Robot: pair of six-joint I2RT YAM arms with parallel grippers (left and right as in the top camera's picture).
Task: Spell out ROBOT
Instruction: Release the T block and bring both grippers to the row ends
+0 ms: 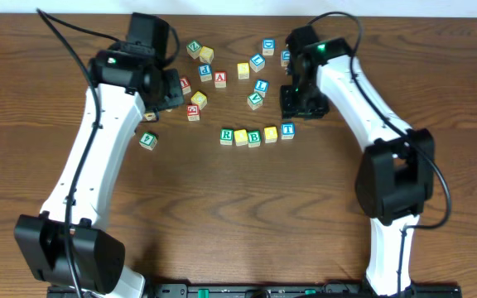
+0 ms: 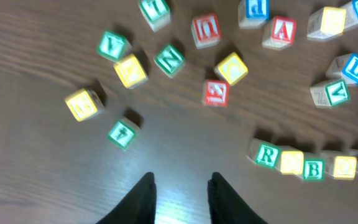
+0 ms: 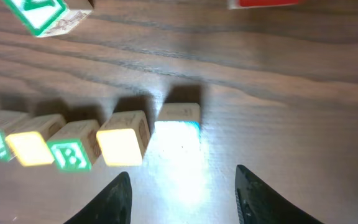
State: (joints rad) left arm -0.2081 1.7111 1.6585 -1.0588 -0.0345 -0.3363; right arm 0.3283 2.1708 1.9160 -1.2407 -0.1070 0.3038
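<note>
Five letter blocks stand in a row on the table: green R (image 1: 227, 134), yellow block (image 1: 241, 137), green B (image 1: 254, 137), yellow block (image 1: 271, 134), blue T (image 1: 287, 130). In the right wrist view the T block (image 3: 178, 121) is washed out by glare, just beyond my open, empty right gripper (image 3: 181, 174). In the overhead view the right gripper (image 1: 293, 110) hovers just behind the T. The row also shows at the lower right of the left wrist view, starting with R (image 2: 266, 155). My left gripper (image 2: 181, 180) is open and empty over bare wood, left of the row (image 1: 172, 89).
Several loose letter blocks lie behind the row: a red A (image 1: 220, 78), a green block (image 1: 255, 100), a blue block (image 1: 261, 85) and a yellow block (image 1: 199, 99). A lone green block (image 1: 147, 140) sits by the left arm.
</note>
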